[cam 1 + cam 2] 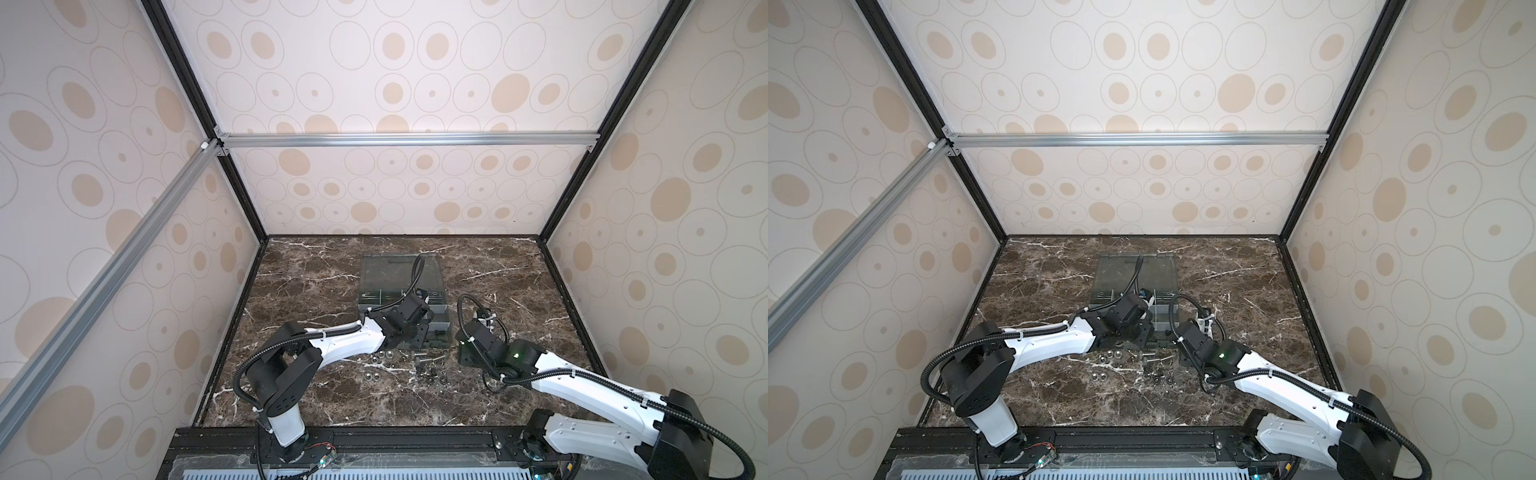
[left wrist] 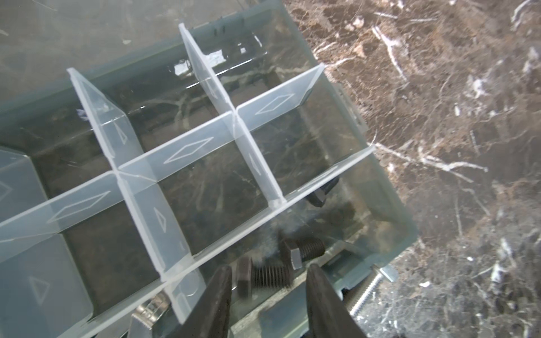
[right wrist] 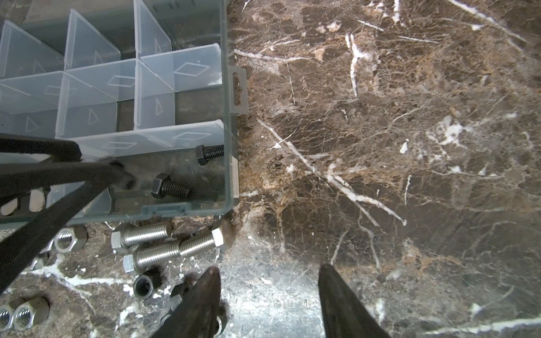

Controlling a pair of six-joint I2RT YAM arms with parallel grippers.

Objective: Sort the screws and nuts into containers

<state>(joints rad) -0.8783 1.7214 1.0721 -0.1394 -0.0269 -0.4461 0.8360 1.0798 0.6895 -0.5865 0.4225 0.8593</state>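
"Closest to us, the left claw is down in the corner compartment of the box. Its jaws are parted and grip nothing, and one black screw lies loose between them."

"So what's sorted?"

"The black screws, about three, all in that compartment, and some silver pieces in the one beside it. The containers behind it look empty."

"And the right claw?"

"Roughly half open and empty, over bare surface just beside the box's corner."

"What's left, then?"

"Most of it, I'd say. Some silver screws are huddled just outside the box's front wall, and the nuts are scattered near them."

"And the room?"

"The surface is brown marble with white veins. The walls are papered in beige ovals, and an aluminium rail crosses the back."
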